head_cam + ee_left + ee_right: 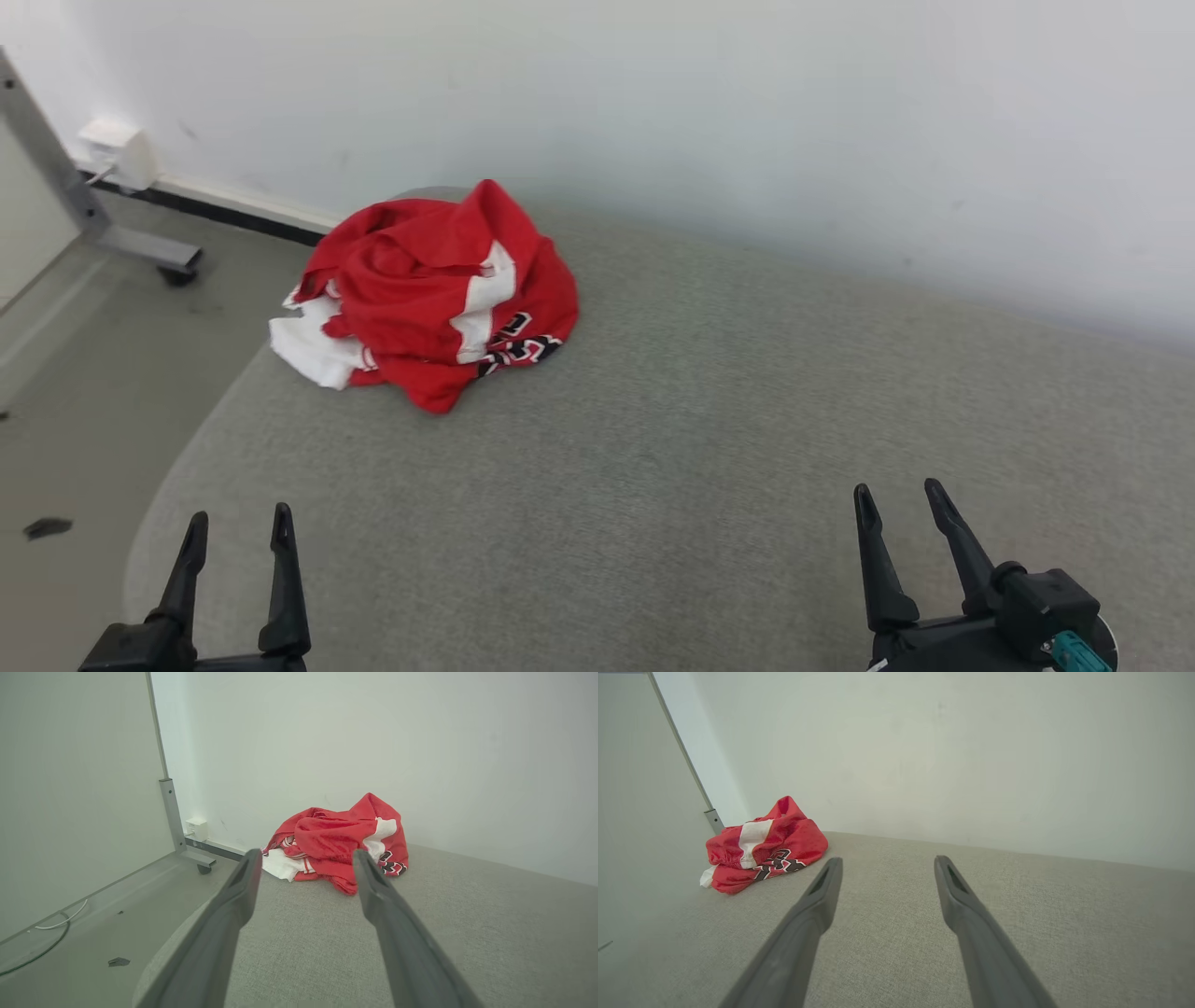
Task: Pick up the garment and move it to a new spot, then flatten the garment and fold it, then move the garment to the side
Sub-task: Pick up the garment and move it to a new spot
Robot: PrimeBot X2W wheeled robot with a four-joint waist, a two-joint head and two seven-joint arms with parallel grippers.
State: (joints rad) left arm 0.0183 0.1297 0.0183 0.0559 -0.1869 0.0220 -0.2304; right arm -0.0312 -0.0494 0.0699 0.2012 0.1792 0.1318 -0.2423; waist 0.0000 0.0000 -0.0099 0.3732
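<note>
The crumpled red garment (434, 289) lay upper left on the grey table (700, 467); left gripper (239, 513) and right gripper (897, 487), at the bottom corners, gaped wide, empty.

Left hand (240, 513) sits low at lower left, its two dark fingers spread wide, pointing up, gripping nothing. Right hand (897, 487) mirrors it at lower right, fingers apart, empty too.

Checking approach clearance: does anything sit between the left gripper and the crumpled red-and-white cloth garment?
Nothing visible does. The grey fabric surface runs unbroken from the left gripper, jaws open, to the crumpled red-and-white cloth garment.
</note>
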